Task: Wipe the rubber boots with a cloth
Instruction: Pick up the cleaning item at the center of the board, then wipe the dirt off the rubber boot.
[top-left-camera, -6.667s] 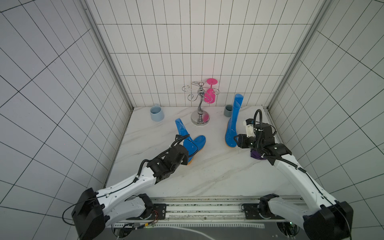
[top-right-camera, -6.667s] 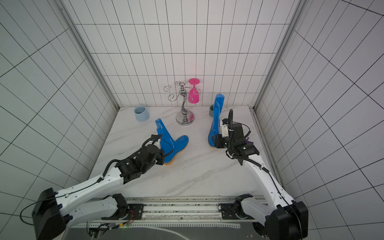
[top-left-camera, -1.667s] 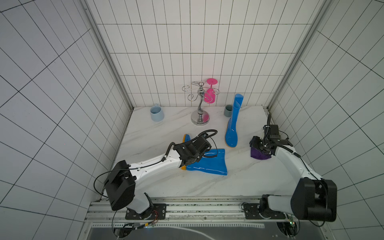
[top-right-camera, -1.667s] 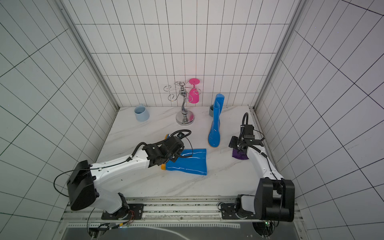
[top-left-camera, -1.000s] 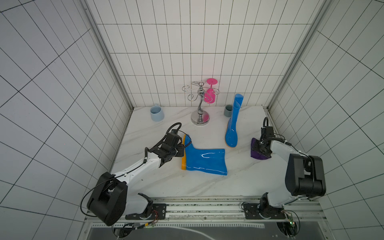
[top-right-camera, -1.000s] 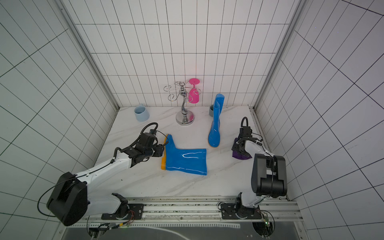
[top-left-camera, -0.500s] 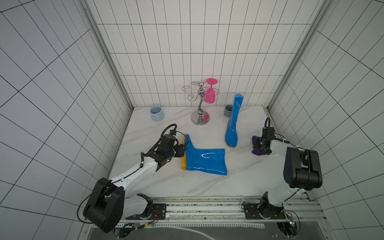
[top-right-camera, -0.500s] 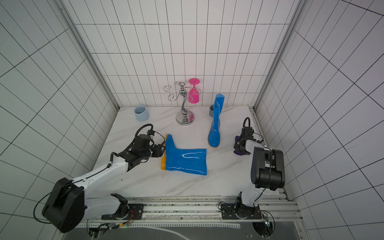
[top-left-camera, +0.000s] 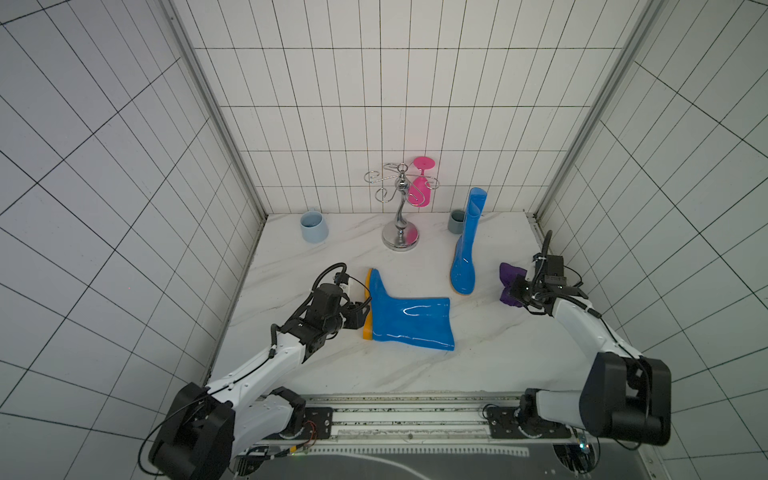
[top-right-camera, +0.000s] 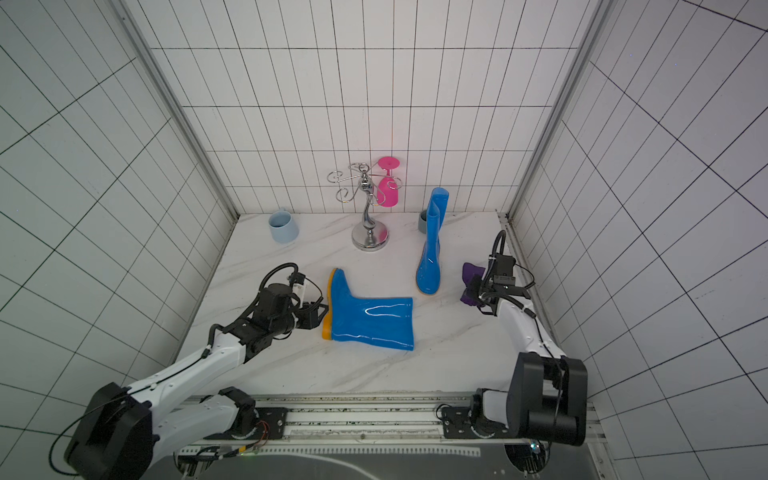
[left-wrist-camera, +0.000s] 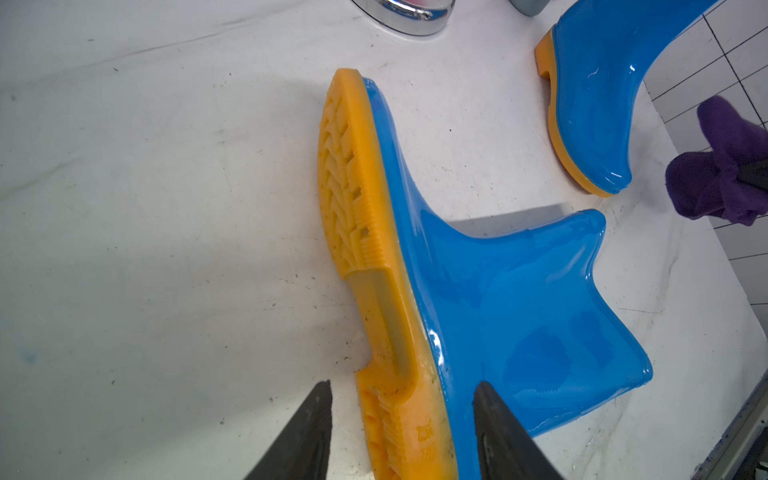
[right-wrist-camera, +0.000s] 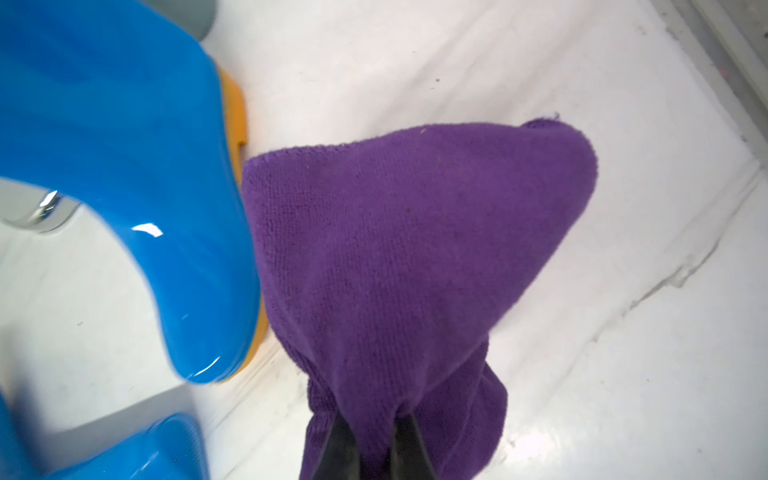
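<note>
Newly lifted, the cloth (right-wrist-camera: 395, 249) is hanging from the clamped right gripper (right-wrist-camera: 370, 432) while the left gripper (left-wrist-camera: 402, 384), jaws open, is straddling the fallen boot (top-left-camera: 409, 322) at its heel, probably needing to clamp there before wiping.

My right wrist view shows the cloth (right-wrist-camera: 399, 257) covering the tips of my right tool (right-wrist-camera: 372, 436), the standing boot (right-wrist-camera: 124, 145) blurred and cropped. My left wrist view cuts off my left tool (left-wrist-camera: 402, 386) and the heel of the lying boot (left-wrist-camera: 519, 299). In both top views the standing boot half hides a grey cup (top-left-camera: 455, 221).
</note>
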